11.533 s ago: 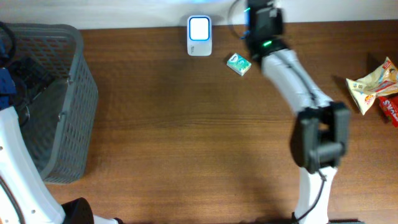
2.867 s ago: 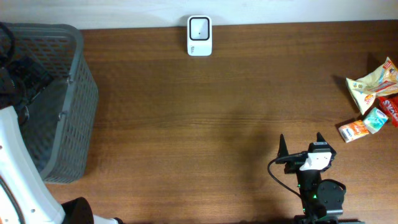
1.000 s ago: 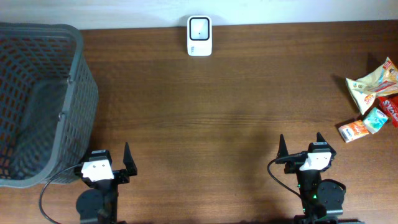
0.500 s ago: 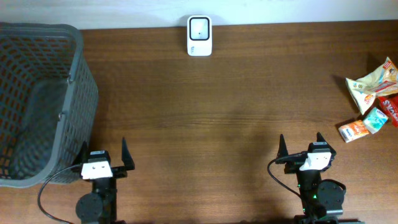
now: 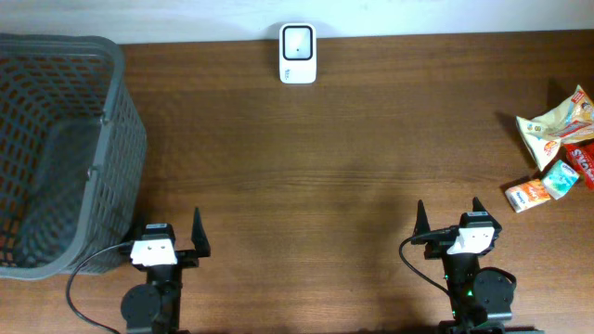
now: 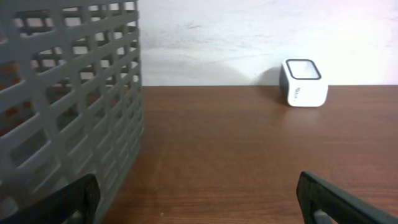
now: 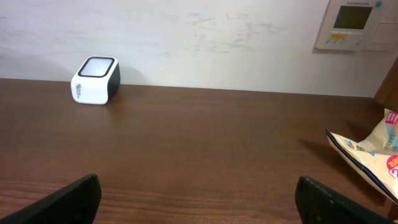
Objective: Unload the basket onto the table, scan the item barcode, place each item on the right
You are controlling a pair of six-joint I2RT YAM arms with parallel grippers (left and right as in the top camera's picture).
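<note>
Left gripper [image 5: 169,234]: my jaws stand wide apart and hold nothing; I sit at the table's 7 o'clock edge, just beside the basket.
Right gripper [image 5: 448,215]: jaws likewise spread, nothing between them; I sit at 5 o'clock, facing the far wall.
Scanner [image 5: 298,53]: upright at 12 o'clock, against the back edge of the table [image 5: 306,176], well apart from both of my grippers.
Items: a small pile at 3 o'clock, namely a snack bag [image 5: 554,122], a teal box [image 5: 561,177], an orange box [image 5: 527,195] and a red pack [image 5: 583,158] cut by the frame edge; all touch or nearly touch one another, none is near the scanner.
Basket [image 5: 58,148]: grey mesh, at 9 o'clock; I see nothing lying in it from above.
Progress: I judge no scan is under way now. Neither gripper holds an item and nothing is in front of the scanner. Whether any item in the pile is already scanned, I cannot tell.
Left to do: as I judge it, nothing; the items have been moved to the pile and both my arms are back at rest.
Overhead only: the whole pile and both arms at once.
Left wrist only: the basket wall close at 9 o'clock and the scanner's side face.
Right wrist only: a wall panel [image 7: 356,25] at 1 o'clock and the bag's edge at 3 o'clock; the small boxes are out of its sight.
</note>
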